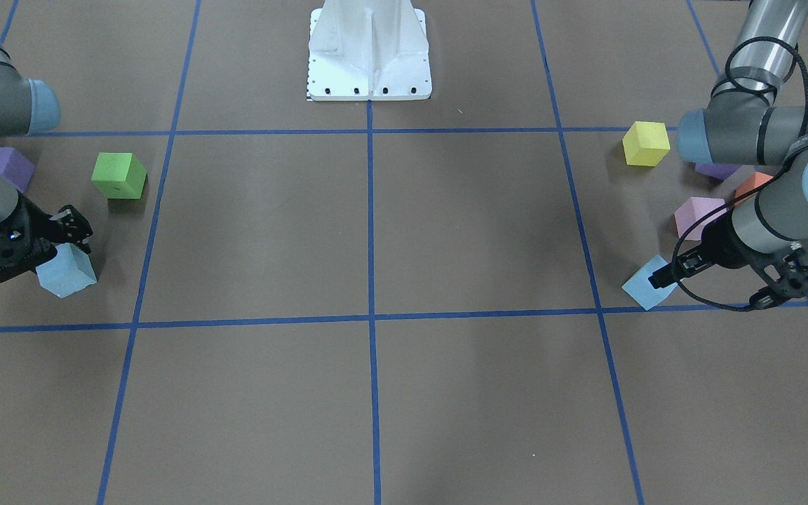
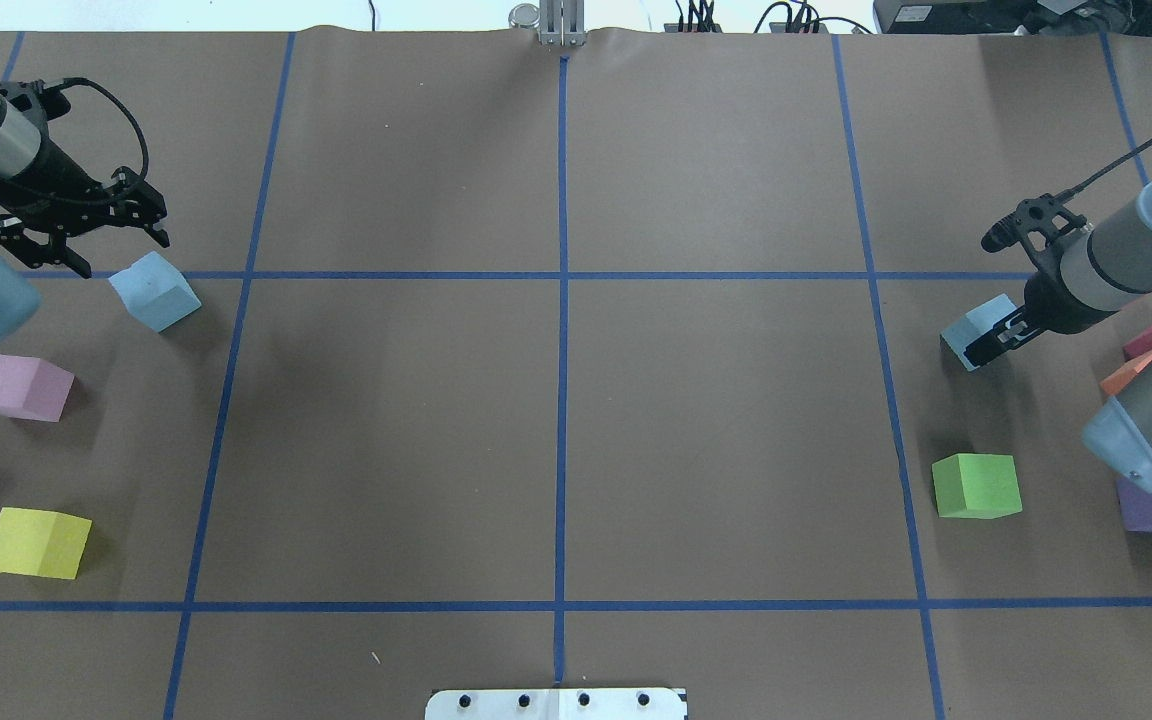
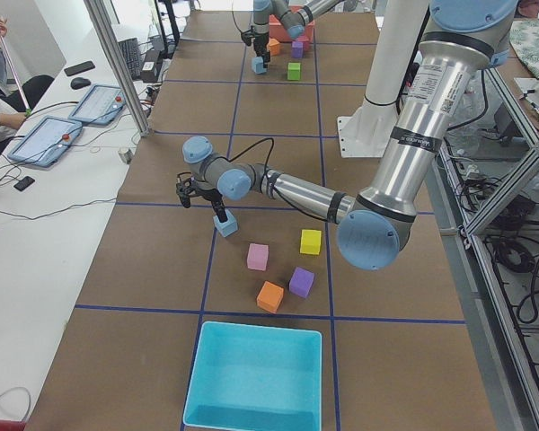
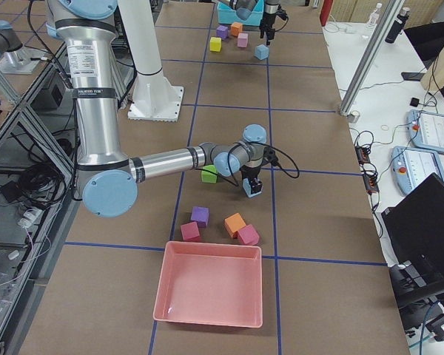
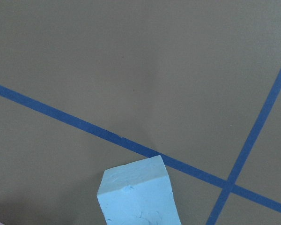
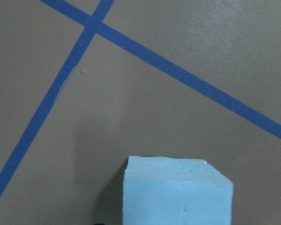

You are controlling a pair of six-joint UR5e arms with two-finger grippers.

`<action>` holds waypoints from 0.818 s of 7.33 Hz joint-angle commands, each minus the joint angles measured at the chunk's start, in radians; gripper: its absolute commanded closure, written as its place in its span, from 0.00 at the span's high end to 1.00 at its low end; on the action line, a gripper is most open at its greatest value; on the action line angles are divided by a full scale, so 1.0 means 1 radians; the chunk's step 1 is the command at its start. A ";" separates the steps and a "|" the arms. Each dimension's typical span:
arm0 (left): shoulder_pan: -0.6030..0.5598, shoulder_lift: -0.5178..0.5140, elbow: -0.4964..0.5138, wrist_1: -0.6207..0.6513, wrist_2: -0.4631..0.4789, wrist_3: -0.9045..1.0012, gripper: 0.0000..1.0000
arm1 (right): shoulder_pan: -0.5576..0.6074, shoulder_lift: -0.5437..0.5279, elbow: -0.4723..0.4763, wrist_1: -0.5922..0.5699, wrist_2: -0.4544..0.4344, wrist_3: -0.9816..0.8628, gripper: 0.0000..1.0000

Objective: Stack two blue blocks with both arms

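Room: open lab bay with aluminium frame posts. An operators' desk with pale-blue control tablets (image 3: 94, 103) runs along one side.

Brown paper-covered bench (image 2: 696, 420): matte, gridded with blue tape. The coloured cubes are clustered at its two ends.

Left grey-silver jointed arm (image 3: 413, 117) and right grey-silver jointed arm (image 4: 92, 96) each reach toward their own end. There is a turquoise plastic bin (image 3: 256, 377) at the left end and a pink plastic bin (image 4: 211, 292) at the right.

Left pale-blue foam cube (image 2: 154, 290) sits on the bench by a tape line, skewed to the grid. A pink foam cube (image 2: 21, 388) is near but apart.

Right pale-blue foam cube (image 2: 966, 330) is on the bench. A green foam cube (image 2: 976, 486) stands apart from it.

Left tool (image 2: 111, 240): fingers spread, above and just beside its cube, not around it.

Right tool (image 2: 998, 335): fingers still wide open at its cube, starting to close but not yet pinching it.

Judgement: this is the grasping step.
- The left tool should centre over its cube and turn to match the skewed faces.
- It should then descend so the fingers meet flat sides, not corners.
- Foam yields, so it should squeeze lightly.
- The right should close on its cube, then lift straight up.
- One cube then goes down as the base, and the other is lowered squarely onto it.
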 commanded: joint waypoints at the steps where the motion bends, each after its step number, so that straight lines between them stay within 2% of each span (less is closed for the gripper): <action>1: 0.005 -0.001 0.004 -0.001 0.000 0.000 0.96 | -0.001 0.036 -0.009 -0.010 -0.002 -0.001 0.66; 2: 0.005 -0.001 0.003 -0.001 0.000 0.000 0.96 | -0.001 0.046 -0.009 -0.013 -0.002 -0.001 0.55; 4: 0.015 0.000 0.003 -0.001 0.030 -0.001 0.96 | 0.008 0.072 0.003 -0.021 0.001 0.000 0.55; 5: 0.026 -0.001 0.010 -0.001 0.052 -0.003 0.96 | 0.029 0.136 0.015 -0.103 0.007 0.000 0.55; 6: 0.043 -0.001 0.011 -0.001 0.061 -0.004 0.96 | 0.029 0.223 0.065 -0.256 0.006 0.020 0.55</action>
